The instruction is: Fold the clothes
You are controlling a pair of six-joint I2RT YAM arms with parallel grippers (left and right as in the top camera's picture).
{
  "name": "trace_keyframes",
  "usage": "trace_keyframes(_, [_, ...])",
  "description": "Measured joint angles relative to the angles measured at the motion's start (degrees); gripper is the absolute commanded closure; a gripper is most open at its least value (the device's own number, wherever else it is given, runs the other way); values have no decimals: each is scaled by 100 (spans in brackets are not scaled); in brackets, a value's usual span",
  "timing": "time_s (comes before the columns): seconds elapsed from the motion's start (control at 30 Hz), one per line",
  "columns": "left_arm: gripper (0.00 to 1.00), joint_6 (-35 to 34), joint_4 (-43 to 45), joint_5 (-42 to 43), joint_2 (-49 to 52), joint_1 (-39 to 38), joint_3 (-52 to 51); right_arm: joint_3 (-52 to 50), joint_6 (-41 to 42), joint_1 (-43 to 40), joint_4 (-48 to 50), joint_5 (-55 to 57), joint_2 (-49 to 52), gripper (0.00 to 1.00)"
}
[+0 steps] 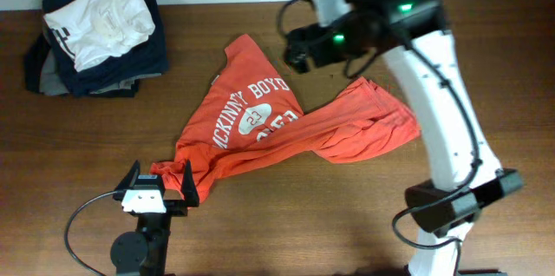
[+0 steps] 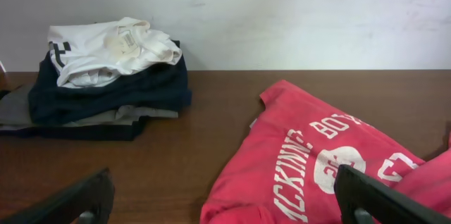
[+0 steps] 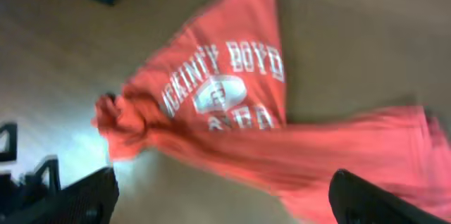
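The t-shirt [image 1: 260, 124] lies mid-table [image 1: 87, 137]. A stack of folded garments [image 1: 104, 72] sits far left, well apart, with another garment [image 1: 100, 20] on top. The left tool [image 1: 160, 180] stands at the shirt's near-left corner, well above it. The right tool [image 1: 297, 50] is by its far edge.

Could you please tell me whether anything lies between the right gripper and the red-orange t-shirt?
Nothing visible does. The right gripper hangs open above the t-shirt, with only air between. The pile of folded garments sits apart in the far left corner of the table.
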Motion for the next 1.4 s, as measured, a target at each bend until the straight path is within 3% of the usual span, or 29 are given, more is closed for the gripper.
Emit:
trace_keyframes(0.07, [1,-2,98,2,2,0,-7,2,0,-190,-219,-9,-22,1])
trace_keyframes(0.17, [1,-24,944,0,13,0,-2,2,-2,-278,-229,-24,-22,1])
trace_keyframes(0.23, [1,-129,769,0,103,0,446,2,-2,-278,-221,2,-22,1])
trace_keyframes(0.33, [1,-192,-804,0,1049,0,1856,-2,2,-282,-227,249,-22,1])
trace_keyframes(0.43, [1,-170,-2354,0,2743,0,3783,-2,-2,-286,-249,348,-22,1])
trace_keyframes(0.53, [1,52,-4848,-59,4966,0,6275,-2,-2,-289,-315,376,-22,1])
trace_keyframes(0.63, [1,63,-6096,387,6577,-4,7340,-2,0,-289,-426,376,-22,1])
trace_keyframes(0.77, [1,-2472,-7584,-345,7757,396,7436,-2,0,-289,-529,525,-22,1])
trace_keyframes(0.87, [1,-3051,-7641,-369,8609,448,7431,-2,-2,-289,-533,649,-22,1])
trace_keyframes(1.13, [1,-3220,-7346,-365,10686,448,7434,-2,0,-289,-603,820,-22,1])
trace_keyframes(1.23, [1,-3224,-6767,-367,10765,448,7257,-2,0,-289,-643,997,-22,1])
trace_keyframes(1.27, [5,-3235,-6529,-363,10782,448,7106,-2,0,-289,-647,1058,-22,1])
trace_keyframes(1.37, [47,-3274,-6411,-363,10782,448,6771,-2,0,-289,-645,1191,-22,1])
trace_keyframes(1.4, [83,-3270,-6417,-365,10782,448,6734,-2,-4,-289,-645,1231,-22,1])
